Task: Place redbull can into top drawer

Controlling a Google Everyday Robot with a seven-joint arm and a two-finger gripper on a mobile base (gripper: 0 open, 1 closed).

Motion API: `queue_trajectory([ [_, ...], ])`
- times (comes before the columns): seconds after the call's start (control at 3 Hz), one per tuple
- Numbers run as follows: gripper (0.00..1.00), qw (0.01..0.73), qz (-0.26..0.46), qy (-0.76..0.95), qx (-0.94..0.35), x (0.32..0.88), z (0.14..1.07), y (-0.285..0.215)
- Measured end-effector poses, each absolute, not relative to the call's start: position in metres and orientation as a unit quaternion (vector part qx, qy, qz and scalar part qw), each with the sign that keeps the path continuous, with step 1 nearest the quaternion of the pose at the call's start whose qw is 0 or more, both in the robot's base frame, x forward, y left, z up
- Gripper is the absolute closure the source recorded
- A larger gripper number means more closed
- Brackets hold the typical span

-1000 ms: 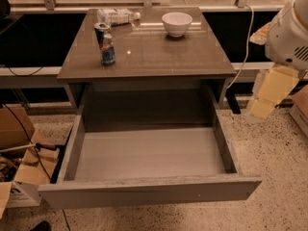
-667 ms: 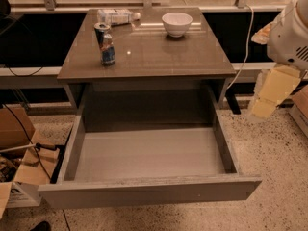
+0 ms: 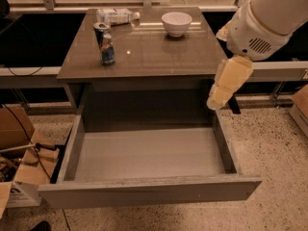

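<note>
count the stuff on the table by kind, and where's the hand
cans: 1, the redbull can
bottles: 1, the clear plastic bottle
bowls: 1, the white bowl
total: 3
hand: off the table's right edge, near the open top drawer

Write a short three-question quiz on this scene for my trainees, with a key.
1. True or false: the redbull can already lies inside the top drawer.
2. Where is the gripper?
A) down inside the drawer
B) beside the right front corner of the table
C) closed around the can
3. Fill in: behind the can, a clear ____ lies on its side.

Key:
1. False. The can stands upright on the table, and the drawer is open with nothing in it.
2. B
3. bottle
</note>
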State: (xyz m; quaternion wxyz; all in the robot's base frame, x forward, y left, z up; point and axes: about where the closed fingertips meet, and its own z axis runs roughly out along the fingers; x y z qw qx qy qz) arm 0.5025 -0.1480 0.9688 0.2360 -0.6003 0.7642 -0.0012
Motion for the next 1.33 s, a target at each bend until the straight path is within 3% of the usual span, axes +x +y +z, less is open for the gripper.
queue_trajectory([
  [0.67, 0.00, 0.307, 0.123, 0.727, -0.601, 0.578, 0.950, -0.059],
  [1.33, 0.00, 0.315, 0.141, 0.739, -0.578, 0.588, 0.938, -0.050],
])
